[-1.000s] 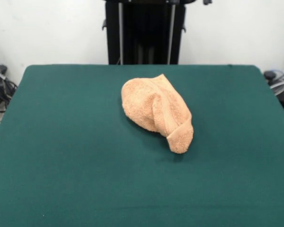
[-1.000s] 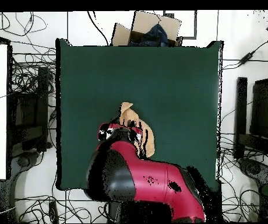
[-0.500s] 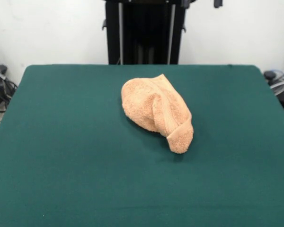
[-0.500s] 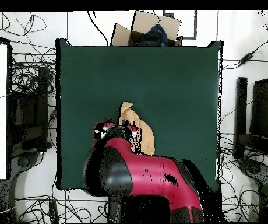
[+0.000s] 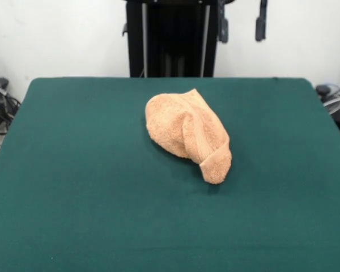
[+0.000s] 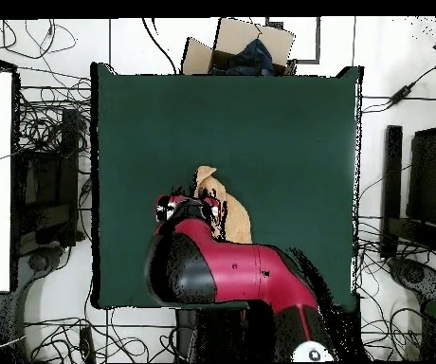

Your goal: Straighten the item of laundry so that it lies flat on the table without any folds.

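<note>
**Towel bunched near table centre; gripper raised and empty**

Towel (image 5: pixel 187 134) is peach-orange terry cloth, gathered into a rounded heap rather than spread out. From the front camera, a thick rolled fold runs down its right side and ends in a blunt, hemmed tip pointing toward the near edge. The heap sits slightly toward the far side of the table's middle, well apart from every edge. From overhead, only part of the towel (image 6: pixel 224 209) shows, the remainder being hidden under the arm.

Table (image 5: pixel 73 198) is covered in plain dark green cloth, which lies smooth around the heap.

Gripper (image 5: pixel 242 23) hangs at the top of the front view, above the far edge of the table and to the right of the pedestal (image 5: pixel 173 39). Its two dark fingers (image 5: pixel 261 24) stand clearly apart with nothing between them, and they touch neither towel nor table.

Red and black arm (image 6: pixel 236 275) reaches across the robot's side of the table in the overhead view.

A cardboard box (image 6: pixel 236 47) sits on the floor beyond the table's far edge.
</note>
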`<state>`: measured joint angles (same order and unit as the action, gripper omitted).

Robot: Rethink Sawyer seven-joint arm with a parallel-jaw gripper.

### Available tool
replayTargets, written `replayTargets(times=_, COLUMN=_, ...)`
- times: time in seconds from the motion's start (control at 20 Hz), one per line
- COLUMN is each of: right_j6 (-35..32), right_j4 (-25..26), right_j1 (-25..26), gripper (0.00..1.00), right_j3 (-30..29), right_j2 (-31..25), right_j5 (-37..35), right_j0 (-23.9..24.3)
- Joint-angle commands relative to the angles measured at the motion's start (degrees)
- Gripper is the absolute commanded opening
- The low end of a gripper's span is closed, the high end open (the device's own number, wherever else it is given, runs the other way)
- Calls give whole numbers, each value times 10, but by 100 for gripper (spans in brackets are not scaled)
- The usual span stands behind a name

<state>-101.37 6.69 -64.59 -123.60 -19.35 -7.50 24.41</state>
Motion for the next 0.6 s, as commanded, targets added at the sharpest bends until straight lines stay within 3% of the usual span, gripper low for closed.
replayTargets(times=0.05, right_j6=-62, right_j4=56, right_j1=121, gripper=100, right_j3=-12, right_j2=4, right_j5=88, right_j0=-13)
replayTargets(times=0.35, right_j6=-61, right_j4=70, right_j1=187, gripper=100, right_j3=13, right_j2=2, right_j5=136, right_j0=-9)
replayTargets(times=0.6, right_j6=-62, right_j4=73, right_j1=210, gripper=100, right_j3=25, right_j2=12, right_j5=154, right_j0=-18)
